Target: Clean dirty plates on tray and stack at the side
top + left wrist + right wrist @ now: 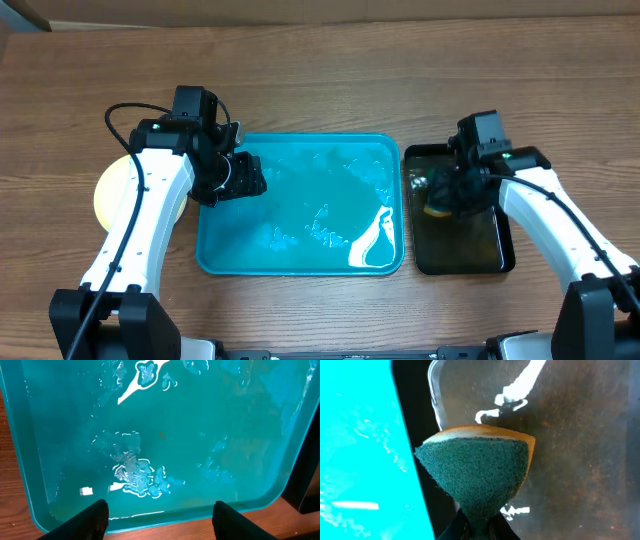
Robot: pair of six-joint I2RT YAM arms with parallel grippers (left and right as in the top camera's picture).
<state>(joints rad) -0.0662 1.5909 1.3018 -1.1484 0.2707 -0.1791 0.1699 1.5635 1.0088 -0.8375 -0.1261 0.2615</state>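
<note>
The turquoise tray [300, 225] lies mid-table, holding only water puddles. A pale yellow-green plate [112, 190] sits on the table left of the tray, half hidden under my left arm; I cannot tell whether other plates lie beneath it. My left gripper [238, 180] hovers over the tray's left rim [200, 515], open, with nothing between its fingers [90, 520]. My right gripper [445, 190] hangs over the black tray [470, 250], shut on a green-and-yellow sponge [480, 470] that it pinches at the lower end.
The black tray [580, 435] stands just right of the turquoise tray and holds a film of dirty water. Bare wooden table [320, 80] lies behind and in front of both trays. Cables run along both arms.
</note>
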